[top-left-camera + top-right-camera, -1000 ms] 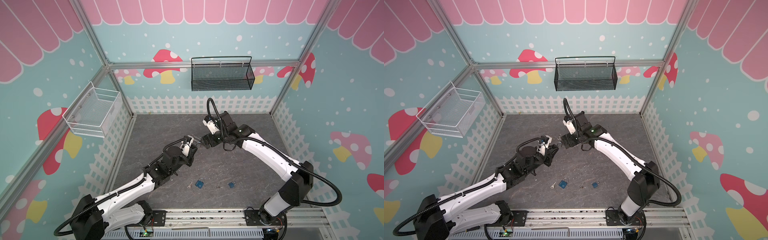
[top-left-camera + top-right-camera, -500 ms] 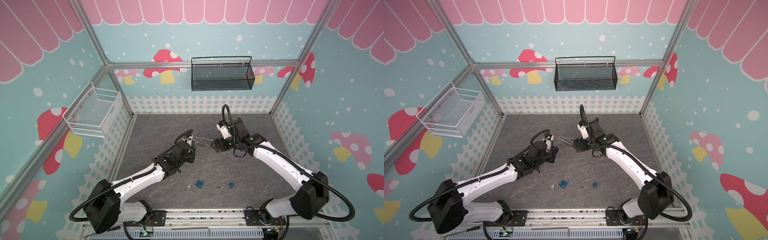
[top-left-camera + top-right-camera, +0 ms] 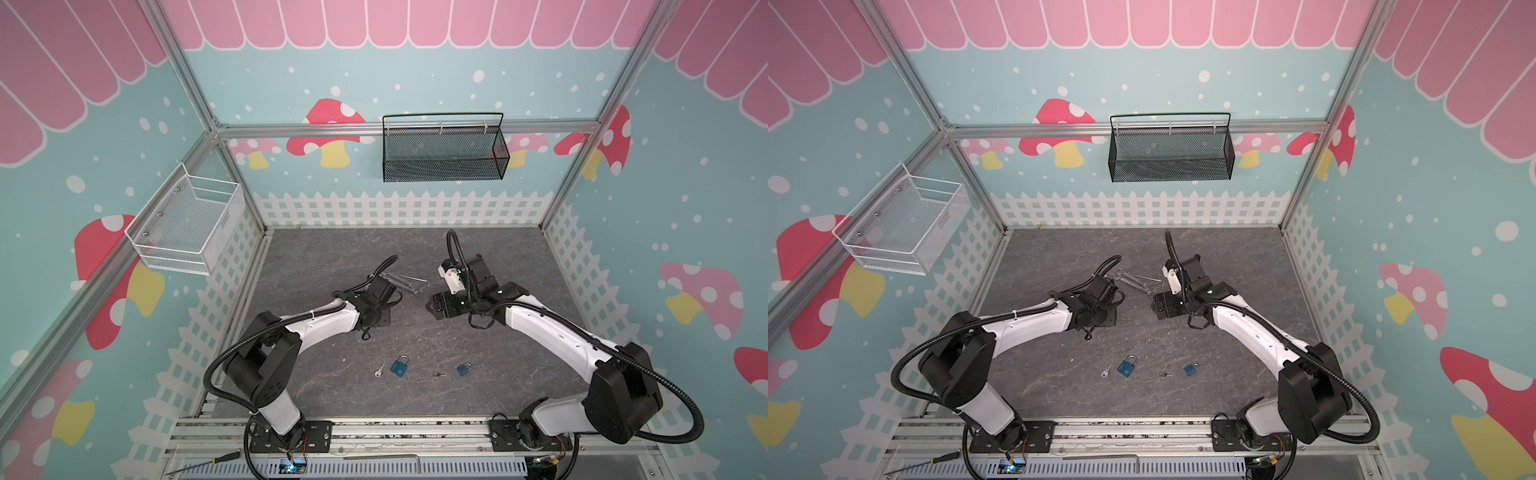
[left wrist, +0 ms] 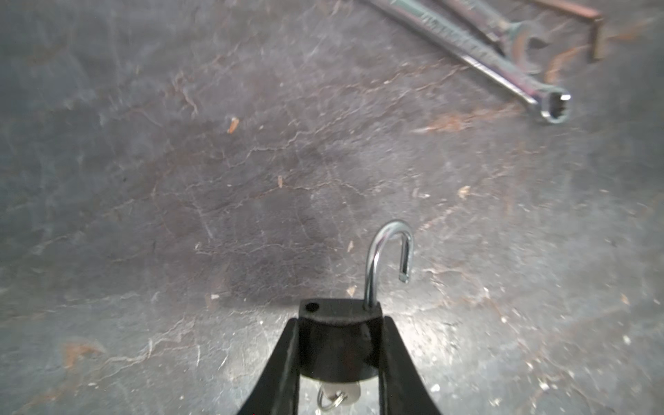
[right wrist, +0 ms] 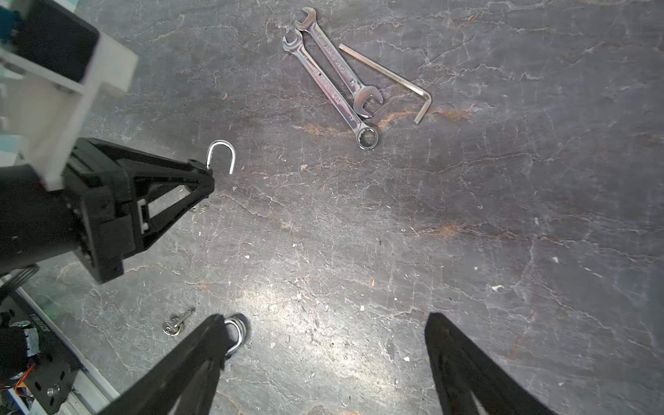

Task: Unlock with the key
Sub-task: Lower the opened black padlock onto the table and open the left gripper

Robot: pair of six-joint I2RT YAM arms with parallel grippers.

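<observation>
My left gripper is shut on a black padlock, low over the grey table. Its silver shackle stands swung open, one end free of the body. The key with its small ring sticks out of the padlock's bottom between the fingers. From the right wrist view the left gripper shows with the open shackle at its tip. My right gripper is open and holds nothing. In both top views the two grippers, left and right, face each other with a gap between them.
Two wrenches and a hex key lie behind the grippers. Two blue padlocks lie near the front edge, each with a loose key beside it. A white wire basket and a black mesh basket hang on the walls.
The two grippers, which met high over the middle, have drawn apart and come down low. The left one came down with the padlock, the right one went right, still open.
</observation>
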